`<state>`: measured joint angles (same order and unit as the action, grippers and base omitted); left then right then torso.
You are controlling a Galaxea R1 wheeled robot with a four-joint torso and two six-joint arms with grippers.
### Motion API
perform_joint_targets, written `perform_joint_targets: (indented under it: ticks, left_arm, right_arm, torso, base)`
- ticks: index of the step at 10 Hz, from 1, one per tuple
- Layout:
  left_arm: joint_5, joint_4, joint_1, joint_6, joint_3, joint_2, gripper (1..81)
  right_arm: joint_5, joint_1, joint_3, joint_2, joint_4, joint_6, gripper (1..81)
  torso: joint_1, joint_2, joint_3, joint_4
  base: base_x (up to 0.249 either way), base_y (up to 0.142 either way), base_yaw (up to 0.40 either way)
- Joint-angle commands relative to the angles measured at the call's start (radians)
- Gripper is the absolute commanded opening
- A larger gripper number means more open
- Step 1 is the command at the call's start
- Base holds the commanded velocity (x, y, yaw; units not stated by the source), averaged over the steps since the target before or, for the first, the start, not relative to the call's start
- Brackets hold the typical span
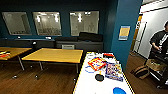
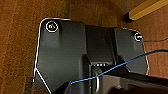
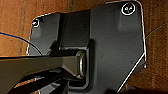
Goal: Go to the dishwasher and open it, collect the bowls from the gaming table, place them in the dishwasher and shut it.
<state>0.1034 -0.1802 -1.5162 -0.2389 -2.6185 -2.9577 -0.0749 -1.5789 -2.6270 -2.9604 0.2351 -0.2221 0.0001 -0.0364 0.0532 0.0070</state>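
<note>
The gaming table (image 1: 93, 86), with a glossy white top and a yellow rim, runs from the head view's lower edge away from me, right of centre. On it a bright blue bowl (image 1: 119, 90) lies at the near end. A dark bowl (image 1: 99, 77) sits a little farther along, left of the blue one. The dishwasher is out of view. Both wrist views look down past the robot's dark plate at brown wooden floor.
Colourful game boxes (image 1: 97, 63) and another box (image 1: 113, 71) lie on the gaming table beyond the bowls. Two yellow-topped tables (image 1: 53, 55) stand to the left. A teal pillar (image 1: 125, 32) rises right of the table. A person (image 1: 160, 41), a cart and a backpack (image 1: 141, 72) are at far right.
</note>
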Motion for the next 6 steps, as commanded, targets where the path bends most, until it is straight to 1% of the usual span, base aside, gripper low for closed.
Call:
perform_joint_targets:
  ticks: [1,2,6]
  left_arm:
    - [-0.048,-0.007,0.043,0.000,0.006,0.003,81.1]
    - [-0.048,-0.007,0.043,0.000,0.006,0.001,81.1]
    - [-0.048,-0.008,0.043,0.000,0.006,-0.005,81.1]
  right_arm:
    - [0.049,0.042,0.003,0.008,-0.010,0.000,81.1]
    - [0.049,0.042,0.004,0.010,-0.010,0.000,81.1]
    - [0.049,0.047,0.004,0.012,-0.010,0.000,81.1]
  torso:
    - [0.000,0.000,0.000,0.000]
    - [0.000,0.000,0.000,0.000]
    - [0.000,0.000,0.000,0.000]
  base:
    - [0.079,0.000,0.000]
    - [0.071,0.000,0.000]
    - [0.000,0.000,0.000]
